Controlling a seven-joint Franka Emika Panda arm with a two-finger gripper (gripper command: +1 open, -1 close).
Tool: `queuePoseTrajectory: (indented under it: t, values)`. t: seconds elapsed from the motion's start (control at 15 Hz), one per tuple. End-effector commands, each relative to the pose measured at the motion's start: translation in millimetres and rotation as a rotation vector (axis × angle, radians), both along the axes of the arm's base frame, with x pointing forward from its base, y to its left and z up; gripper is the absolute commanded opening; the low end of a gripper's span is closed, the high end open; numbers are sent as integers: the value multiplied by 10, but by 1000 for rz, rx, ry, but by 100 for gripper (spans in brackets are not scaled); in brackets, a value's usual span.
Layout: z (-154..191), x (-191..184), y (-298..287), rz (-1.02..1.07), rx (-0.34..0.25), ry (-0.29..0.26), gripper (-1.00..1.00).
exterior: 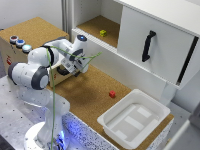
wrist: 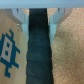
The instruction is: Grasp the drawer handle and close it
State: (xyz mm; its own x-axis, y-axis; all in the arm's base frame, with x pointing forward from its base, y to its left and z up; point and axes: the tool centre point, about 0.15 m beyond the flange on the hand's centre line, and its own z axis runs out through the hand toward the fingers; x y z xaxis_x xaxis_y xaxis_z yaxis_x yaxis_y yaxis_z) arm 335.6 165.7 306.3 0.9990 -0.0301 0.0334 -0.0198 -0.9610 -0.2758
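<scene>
Bare cork floor point(exterior: 92, 97) lies open between the brown box point(exterior: 30, 42), red cube point(exterior: 112, 93) and white tub point(exterior: 134, 117)

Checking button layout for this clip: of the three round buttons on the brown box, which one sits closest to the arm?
The silver button, last in the row after the red and blue ones, lies nearest the arm.

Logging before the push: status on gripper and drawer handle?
Gripper at the drawer handle, fingers either side of it; contact unclear. Nothing seen between fingers and handle.
</scene>
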Motion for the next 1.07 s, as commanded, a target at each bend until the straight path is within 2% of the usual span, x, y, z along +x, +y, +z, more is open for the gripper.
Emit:
queuePoseTrajectory:
  t: [0.0, 1.0]
  values:
    - [-180, 148, 482, 13, 3, 39, -100]
    - [-216, 110, 1427, 95, 25, 19, -100]
